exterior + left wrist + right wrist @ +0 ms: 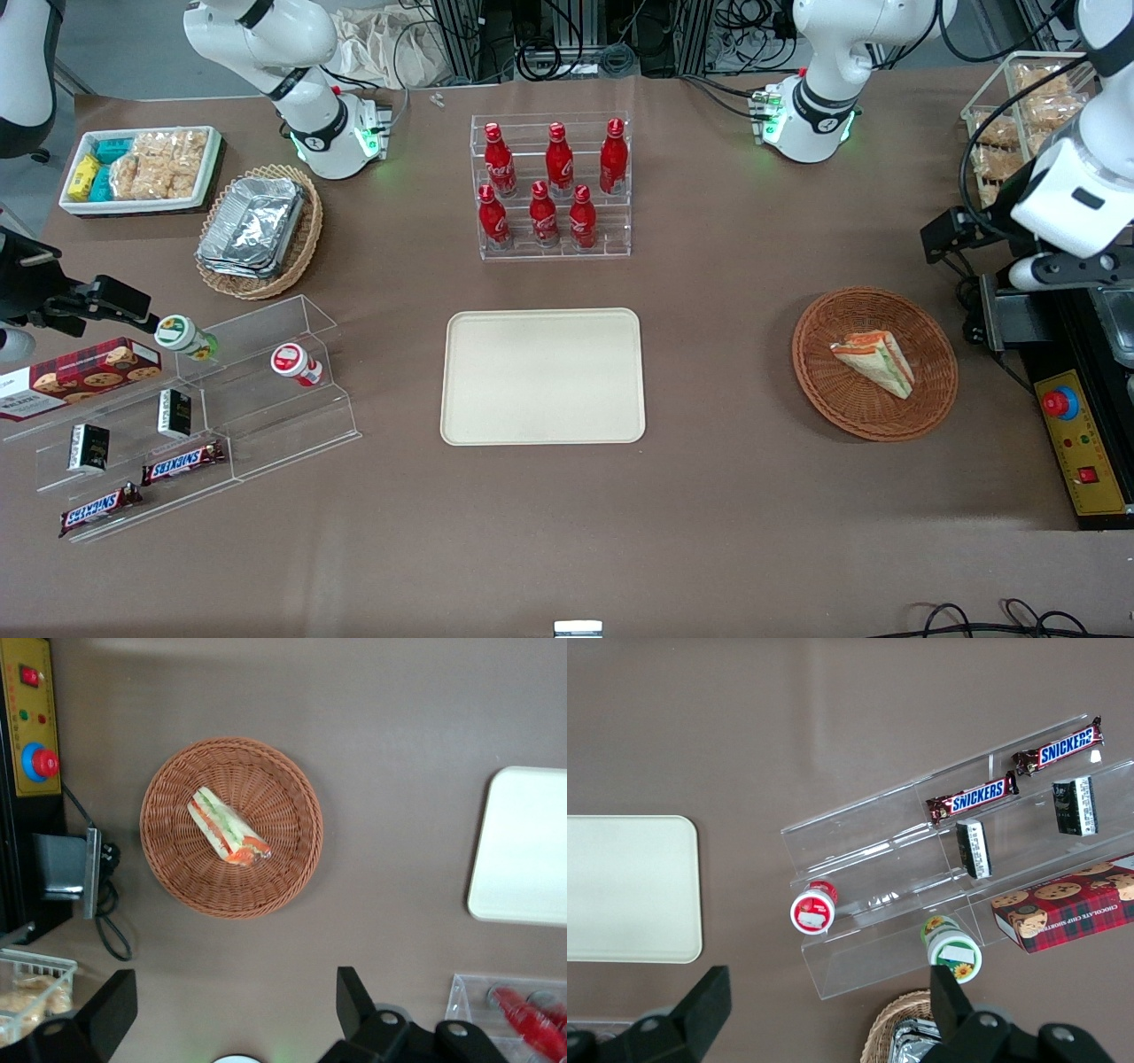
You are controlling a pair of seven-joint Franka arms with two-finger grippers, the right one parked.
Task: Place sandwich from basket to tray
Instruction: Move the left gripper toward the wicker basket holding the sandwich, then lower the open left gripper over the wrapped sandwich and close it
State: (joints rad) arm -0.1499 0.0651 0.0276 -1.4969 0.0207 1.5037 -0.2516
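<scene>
Open end effector (235, 1010) above flat-lying sandwich (228, 827).

Your left arm holds its gripper (235, 1010) high above the table, fingers (111, 1001) spread wide apart, gripping nothing.

- Gripper (235, 1014): black, spread wide, above the table.
- Basket (173, 859) below it: reddish-brown weave.
- Sandwich (227, 827) inside: white, green, orange-red layers.
- Tray (523, 846) nearby: plain cream.

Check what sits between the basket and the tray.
Nothing: only bare brown tabletop separates the basket from the tray, clear in front view. The gripper is open.
</scene>
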